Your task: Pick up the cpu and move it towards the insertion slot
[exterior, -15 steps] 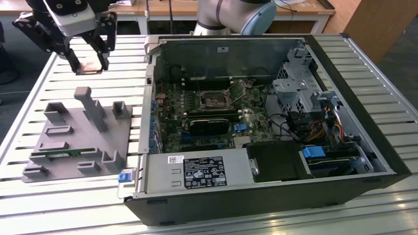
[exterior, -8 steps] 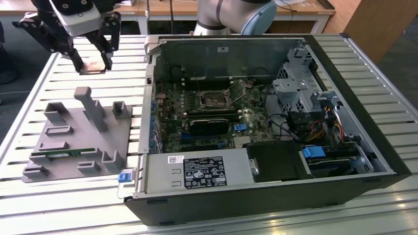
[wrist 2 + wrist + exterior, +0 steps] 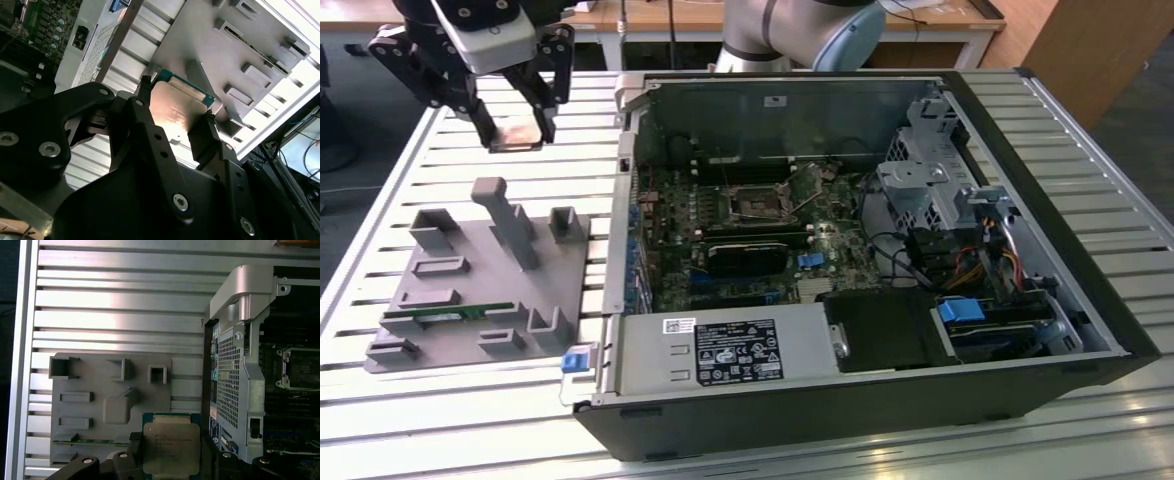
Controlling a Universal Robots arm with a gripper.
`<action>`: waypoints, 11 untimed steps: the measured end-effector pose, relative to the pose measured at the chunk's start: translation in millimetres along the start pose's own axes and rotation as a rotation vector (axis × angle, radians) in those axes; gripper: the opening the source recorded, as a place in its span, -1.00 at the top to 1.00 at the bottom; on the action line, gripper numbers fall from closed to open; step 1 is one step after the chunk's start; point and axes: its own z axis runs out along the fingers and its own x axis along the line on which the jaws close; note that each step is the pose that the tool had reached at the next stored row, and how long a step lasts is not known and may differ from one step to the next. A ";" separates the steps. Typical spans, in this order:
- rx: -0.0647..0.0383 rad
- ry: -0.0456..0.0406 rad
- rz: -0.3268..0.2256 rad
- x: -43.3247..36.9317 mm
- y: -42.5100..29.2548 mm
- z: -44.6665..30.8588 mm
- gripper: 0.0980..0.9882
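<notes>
My gripper [image 3: 516, 132] hangs above the slatted table at the exterior view's upper left, shut on the cpu [image 3: 519, 138]. In both wrist views the cpu [image 3: 170, 447] [image 3: 179, 107] sits flat between the two black fingers [image 3: 205, 130], silvery top showing and green edge at its rim. It is lifted off the grey holder block [image 3: 467, 290]. The insertion slot [image 3: 758, 203] is a silver-framed square socket on the motherboard inside the open computer case, to the exterior view's right of the gripper. It also appears as the slot [image 3: 301, 368] in the first wrist view.
The computer case wall [image 3: 630, 150] stands between the gripper and the motherboard. A green memory stick [image 3: 434, 317] lies in the holder block. Drive cages and cables [image 3: 961, 250] crowd the case's right side. The robot arm base [image 3: 787, 30] is behind the case.
</notes>
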 end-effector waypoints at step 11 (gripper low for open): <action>0.000 0.0000 0.000 -7.0 -0.2 0.0 0.00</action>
